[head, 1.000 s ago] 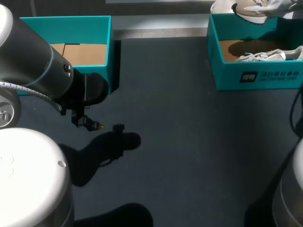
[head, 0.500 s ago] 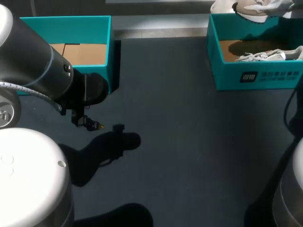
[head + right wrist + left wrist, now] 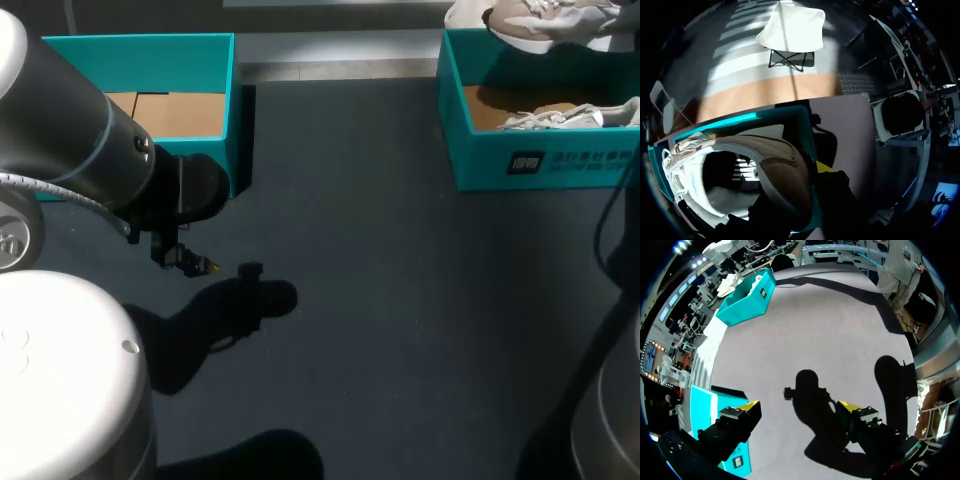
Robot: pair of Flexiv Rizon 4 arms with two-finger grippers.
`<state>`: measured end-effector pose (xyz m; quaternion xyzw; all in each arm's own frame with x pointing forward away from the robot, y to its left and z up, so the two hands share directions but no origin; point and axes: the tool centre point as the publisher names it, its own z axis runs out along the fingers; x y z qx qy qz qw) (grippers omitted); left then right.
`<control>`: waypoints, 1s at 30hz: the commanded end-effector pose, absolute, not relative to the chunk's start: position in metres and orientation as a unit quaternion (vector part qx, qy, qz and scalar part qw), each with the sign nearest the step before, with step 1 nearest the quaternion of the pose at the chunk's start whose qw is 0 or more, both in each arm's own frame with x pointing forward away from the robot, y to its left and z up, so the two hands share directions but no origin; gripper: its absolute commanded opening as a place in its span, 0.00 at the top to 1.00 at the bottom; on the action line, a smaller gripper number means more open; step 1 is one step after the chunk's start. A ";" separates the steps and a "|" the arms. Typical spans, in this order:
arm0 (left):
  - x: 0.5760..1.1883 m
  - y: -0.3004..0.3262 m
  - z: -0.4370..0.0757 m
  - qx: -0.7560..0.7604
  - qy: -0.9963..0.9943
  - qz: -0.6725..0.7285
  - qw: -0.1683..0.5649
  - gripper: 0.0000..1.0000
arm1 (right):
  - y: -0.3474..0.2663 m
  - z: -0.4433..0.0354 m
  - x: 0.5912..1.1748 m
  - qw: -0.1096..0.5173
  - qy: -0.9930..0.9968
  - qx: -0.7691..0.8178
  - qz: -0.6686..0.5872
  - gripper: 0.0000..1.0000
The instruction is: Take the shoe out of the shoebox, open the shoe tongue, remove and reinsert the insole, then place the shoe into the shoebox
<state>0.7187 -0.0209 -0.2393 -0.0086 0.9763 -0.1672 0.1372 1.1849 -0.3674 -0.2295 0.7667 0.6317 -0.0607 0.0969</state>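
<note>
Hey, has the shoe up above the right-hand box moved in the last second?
Yes, slightly. The shoe above the right shoebox has moved down, toward that box.

left: I'm hanging my left gripper (image 3: 799,409) pointed downward, fingers spread wide apart | right: I'm pinching the shoe (image 3: 772,157) at its heel with my right gripper (image 3: 816,170)

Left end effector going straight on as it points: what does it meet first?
The left end effector would probably meet the bare table, beside the arm's own shadow; depth is unclear.
</note>
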 end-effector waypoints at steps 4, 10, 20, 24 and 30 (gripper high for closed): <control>0.717 -0.019 -0.239 -0.008 0.976 -0.168 0.138 0.00 | -0.362 -0.253 1.177 0.122 0.640 0.757 -0.050 1.00; 0.717 -0.019 -0.239 -0.008 0.976 -0.168 0.138 0.00 | -0.357 -0.268 1.177 0.121 0.640 0.756 -0.055 1.00; 0.717 -0.019 -0.239 -0.008 0.976 -0.168 0.138 0.00 | -0.357 -0.295 1.176 0.134 0.637 0.758 -0.048 1.00; 0.717 -0.019 -0.239 -0.008 0.976 -0.168 0.138 0.00 | -0.359 -0.306 1.175 0.145 0.638 0.755 -0.049 1.00; 0.717 -0.019 -0.239 -0.008 0.976 -0.168 0.138 0.00 | -0.358 -0.321 1.175 0.148 0.633 0.758 -0.056 1.00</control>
